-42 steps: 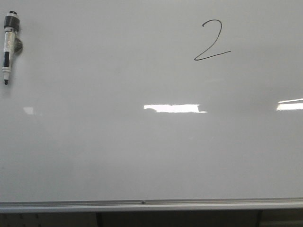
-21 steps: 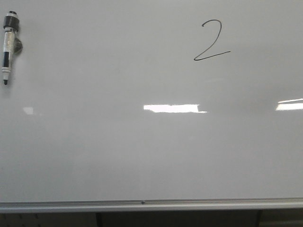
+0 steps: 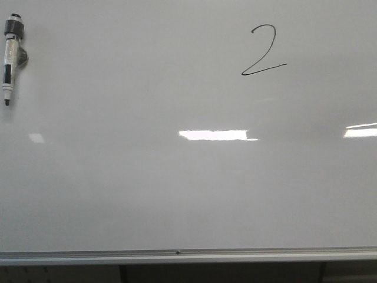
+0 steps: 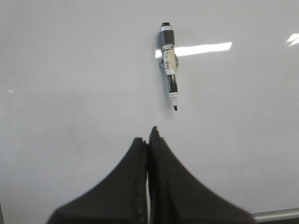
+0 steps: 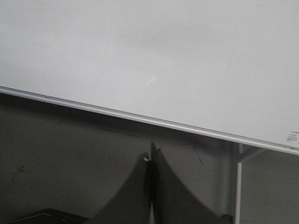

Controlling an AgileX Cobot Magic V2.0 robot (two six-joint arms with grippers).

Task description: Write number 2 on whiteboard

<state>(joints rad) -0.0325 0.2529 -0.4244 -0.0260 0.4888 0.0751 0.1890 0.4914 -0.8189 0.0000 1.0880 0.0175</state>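
The whiteboard (image 3: 177, 188) is filling nearly all of the front view, its silver bottom rail (image 3: 188, 256) running along the lower edge. The number 2 (image 3: 263, 50) is sitting high on the whiteboard, right of its centre, drawn in thin black line with a curled top and a long slanted base stroke. A marker (image 3: 11, 58) is hanging upright against the whiteboard near its upper left corner, dark cap end up and tip pointing down, well apart from the number 2. Bright light reflections (image 3: 217, 135) are showing on the whiteboard below the number 2. In the left wrist view, the left gripper (image 4: 149, 135) is facing the whiteboard below the marker's tip, not touching it, jaws pressed together and holding nothing. In the right wrist view, the right gripper (image 5: 150, 154) is sitting below the whiteboard's bottom rail, against the dark floor, jaws likewise together and empty.
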